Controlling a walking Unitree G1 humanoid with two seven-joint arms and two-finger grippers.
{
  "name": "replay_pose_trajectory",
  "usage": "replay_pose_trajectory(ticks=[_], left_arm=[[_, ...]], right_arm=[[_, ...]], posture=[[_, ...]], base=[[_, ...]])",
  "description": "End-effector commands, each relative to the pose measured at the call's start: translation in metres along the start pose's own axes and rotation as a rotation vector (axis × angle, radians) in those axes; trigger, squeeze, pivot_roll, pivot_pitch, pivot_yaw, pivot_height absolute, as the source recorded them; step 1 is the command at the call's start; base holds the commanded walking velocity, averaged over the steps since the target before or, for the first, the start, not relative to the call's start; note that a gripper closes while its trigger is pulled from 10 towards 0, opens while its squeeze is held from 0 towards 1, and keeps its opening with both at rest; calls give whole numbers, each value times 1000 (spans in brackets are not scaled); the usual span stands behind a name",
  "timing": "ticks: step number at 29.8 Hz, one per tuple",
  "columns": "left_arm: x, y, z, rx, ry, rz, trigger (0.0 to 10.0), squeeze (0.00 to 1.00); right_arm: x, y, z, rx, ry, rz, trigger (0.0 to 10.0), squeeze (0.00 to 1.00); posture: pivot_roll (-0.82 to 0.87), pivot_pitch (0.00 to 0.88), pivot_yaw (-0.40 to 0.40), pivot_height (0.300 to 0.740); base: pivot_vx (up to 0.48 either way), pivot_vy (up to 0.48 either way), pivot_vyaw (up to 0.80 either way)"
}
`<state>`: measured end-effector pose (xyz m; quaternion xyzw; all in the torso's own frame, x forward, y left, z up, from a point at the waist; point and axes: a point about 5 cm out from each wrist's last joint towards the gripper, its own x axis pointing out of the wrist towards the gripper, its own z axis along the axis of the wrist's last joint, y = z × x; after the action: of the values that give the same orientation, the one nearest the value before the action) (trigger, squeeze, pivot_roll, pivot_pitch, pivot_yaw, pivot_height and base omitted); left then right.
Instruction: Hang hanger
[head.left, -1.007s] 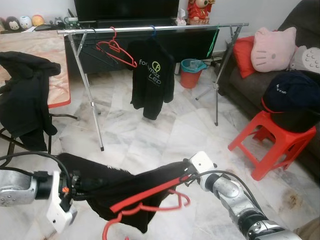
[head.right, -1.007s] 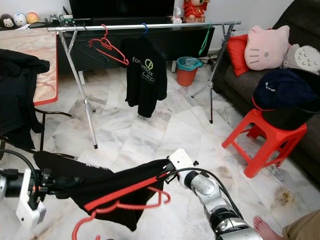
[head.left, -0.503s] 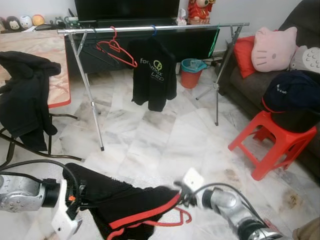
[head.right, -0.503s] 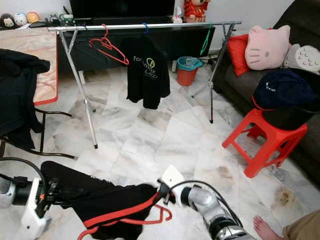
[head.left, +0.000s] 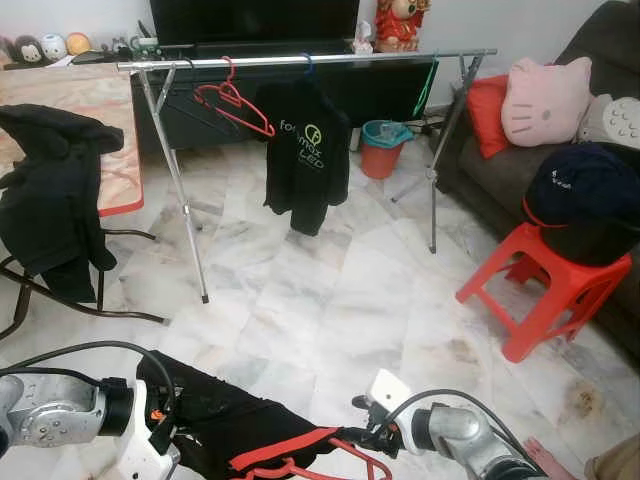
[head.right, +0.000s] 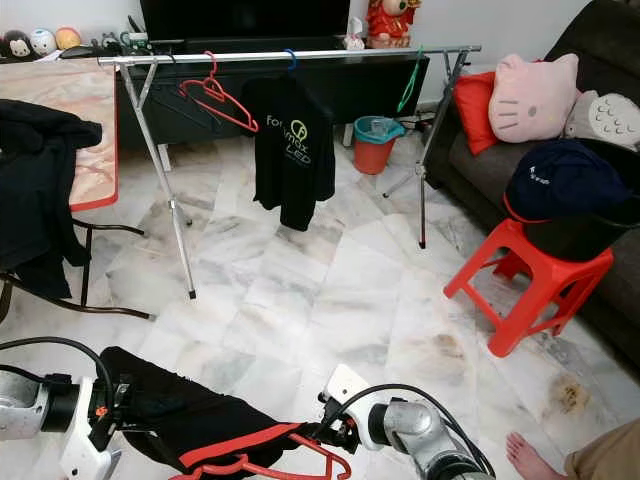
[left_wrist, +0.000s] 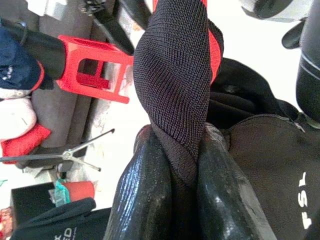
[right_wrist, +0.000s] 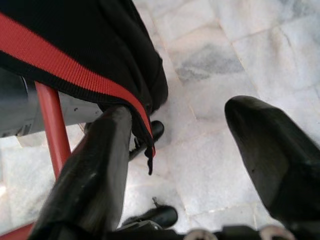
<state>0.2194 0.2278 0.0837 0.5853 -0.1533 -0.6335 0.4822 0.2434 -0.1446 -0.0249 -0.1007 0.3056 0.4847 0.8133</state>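
A: Item: red hanger (head.right: 300, 462), six o'clock, low over marble floor (head.left: 340, 290), inside black garment (head.right: 190, 420).
B: Hands?
A: Left hand (left_wrist: 175, 200) clamped on garment; right hand (right_wrist: 185, 165) fingers spread, hooking hem.

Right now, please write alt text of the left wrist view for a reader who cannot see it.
The left end effector pinches a twisted fold of the black garment with red trim between its two glossy black fingers. Behind lie pale marble floor, a red plastic stool and the foot of a metal rack.
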Motion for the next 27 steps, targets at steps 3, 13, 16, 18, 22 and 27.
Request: replay_pose_trajectory(ticks=[3,13,16,18,22,27], left_arm=[[2,-5,0,-16,3,-25,10000,0],[9,-14,2,-59,-2,-53,10000,0],[11,-16,0,-91,20,-46,10000,0],[14,-19,-5,-172,67,-24,10000,0],[20,-23,-17,-367,194,47,10000,0],[35,-15,-23,-525,240,147,10000,0]], right_arm=[[-12,-12,7,-3,-33,12,10000,1000],[-34,1,-15,-152,162,301,10000,0],[-37,0,-16,-194,206,309,10000,0],[-36,-9,-10,-247,212,216,10000,0],[-33,-31,19,-256,61,-59,10000,0],[-33,-41,45,-299,-75,-189,10000,0]], posture=[[132,0,-44,740],[118,0,-32,740],[122,0,-29,740],[121,0,-27,740],[122,0,-22,740],[125,0,-25,740]], base=[[0,0,0],[0,0,0],[0,0,0],[0,0,0],[0,0,0],[0,0,0]])
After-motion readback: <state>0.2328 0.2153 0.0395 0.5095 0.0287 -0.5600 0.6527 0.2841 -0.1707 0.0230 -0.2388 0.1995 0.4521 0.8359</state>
